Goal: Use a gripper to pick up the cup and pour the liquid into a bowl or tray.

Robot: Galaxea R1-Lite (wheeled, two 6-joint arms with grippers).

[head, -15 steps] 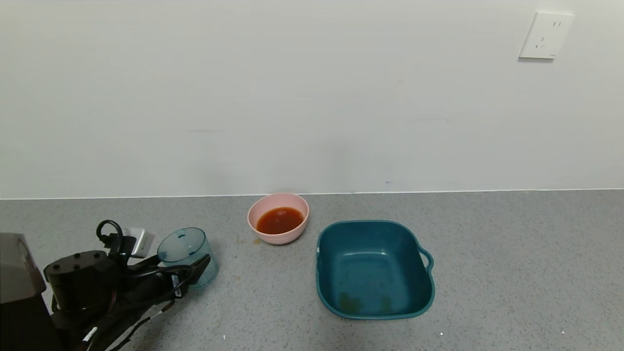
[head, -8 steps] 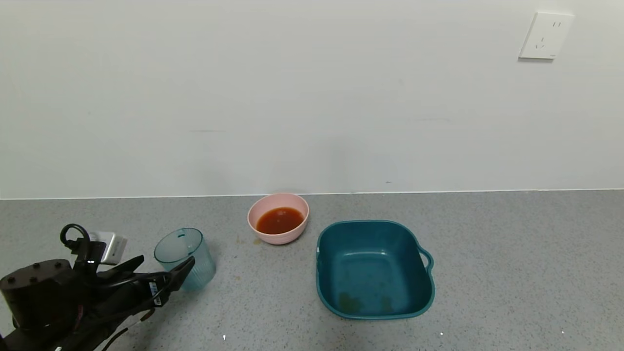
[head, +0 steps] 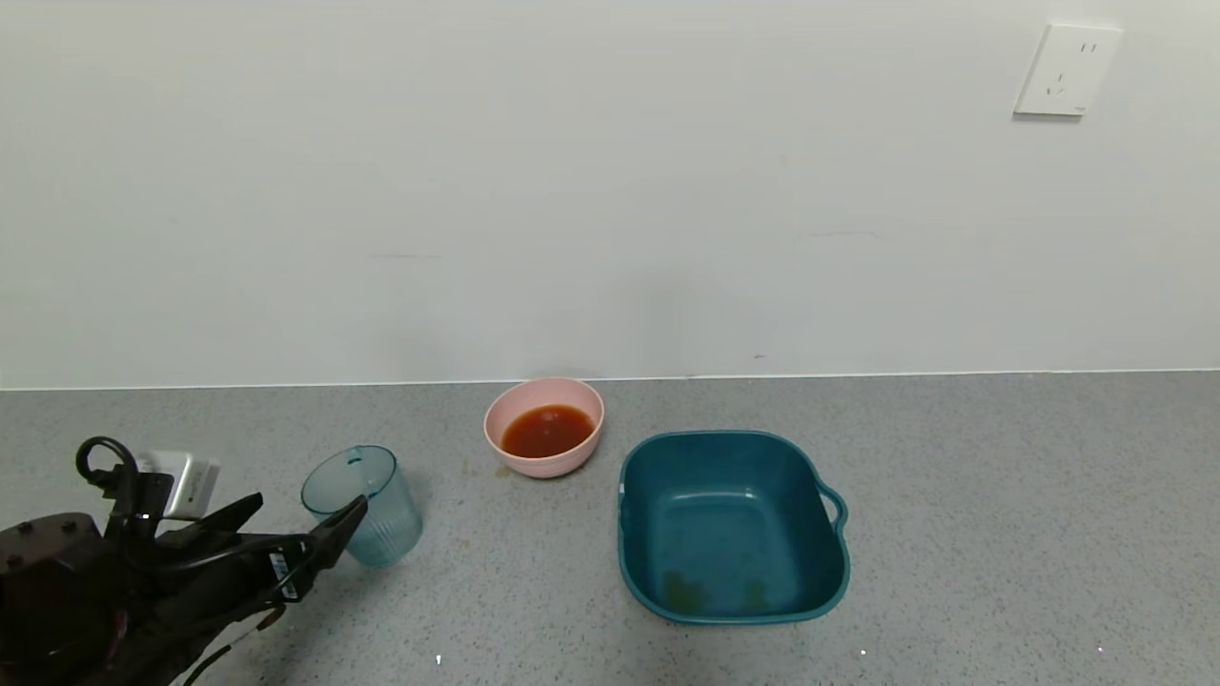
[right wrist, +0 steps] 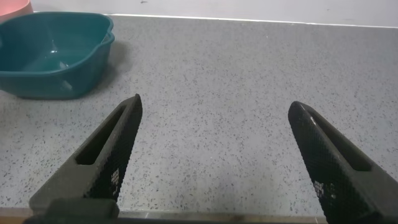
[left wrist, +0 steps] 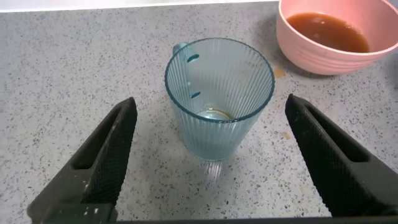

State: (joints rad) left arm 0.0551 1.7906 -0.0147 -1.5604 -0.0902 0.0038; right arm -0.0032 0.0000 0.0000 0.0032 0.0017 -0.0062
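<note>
Left gripper (head: 303, 521): low over the counter at the robot's left, jaws spread wide and holding nothing; in the head view one dark fingertip overlaps the near side of the cup, while the left wrist view shows both fingers (left wrist: 106, 163) standing apart from it, one on each side, with bare counter between.
Cup (head: 363, 506): upright on the counter, just ahead of the left gripper and to the left of the bowl, free of any grip; pale blue-green, see-through, ribbed; from the left wrist view (left wrist: 219, 96) only a thin yellowish film shows at its bottom.
Liquid (head: 547, 431): red-brown, lying in the bowl and filling its lower part.
Bowl (head: 544, 462): small, round, pale pink, near the back wall, between the cup and the tub but touching neither; a small brownish spot marks the counter at its left foot.
Tub (head: 732, 598): dark teal, square with a side handle, to the right of the bowl and nearer the robot; faint smears on its floor.
Right gripper (right wrist: 214, 155): out of the head view; its own wrist view shows the jaws wide apart over bare counter, with the tub off to one side.
Counter (head: 1001, 534): grey speckled stone.
Wall socket (head: 1067, 70): white, high on the wall at the right.
</note>
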